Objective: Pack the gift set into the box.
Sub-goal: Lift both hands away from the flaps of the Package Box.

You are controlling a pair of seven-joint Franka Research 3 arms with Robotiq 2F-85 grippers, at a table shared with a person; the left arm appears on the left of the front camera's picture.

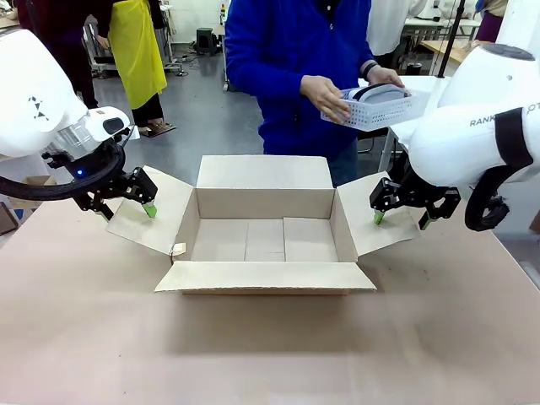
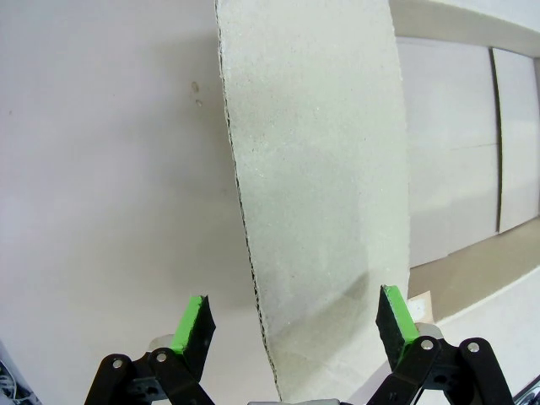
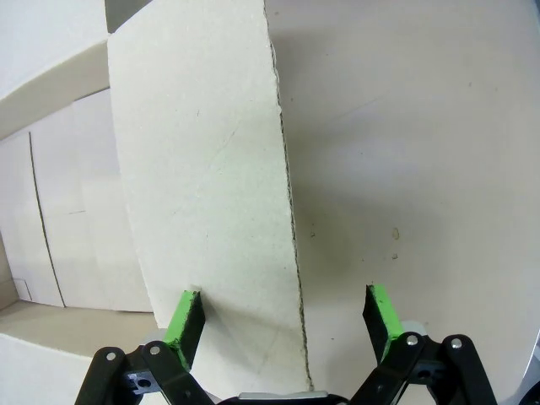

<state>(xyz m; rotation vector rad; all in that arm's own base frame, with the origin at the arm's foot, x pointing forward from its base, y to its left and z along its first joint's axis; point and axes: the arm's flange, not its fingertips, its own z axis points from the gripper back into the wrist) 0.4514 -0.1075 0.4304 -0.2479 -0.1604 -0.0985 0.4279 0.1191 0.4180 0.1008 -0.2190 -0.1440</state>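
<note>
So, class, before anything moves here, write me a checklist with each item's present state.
1. Brown cardboard box open, flaps folded outward: ok.
2. Box interior free for packing: ok.
3. White perforated plastic tray with its light grey pouch inside the box: not ok, the person's hands hold it beyond the far flap.
4. Left claw and right claw open: ok.
5. Tray fits the box: cannot tell, though it looks likely.

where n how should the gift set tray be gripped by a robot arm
Probably by the rim of its short end wall, coming from above with one finger inside and one outside. The white tray has thin upright perforated walls, while the grey pouch bulges above the rim. The person's hands already hold it.
</note>
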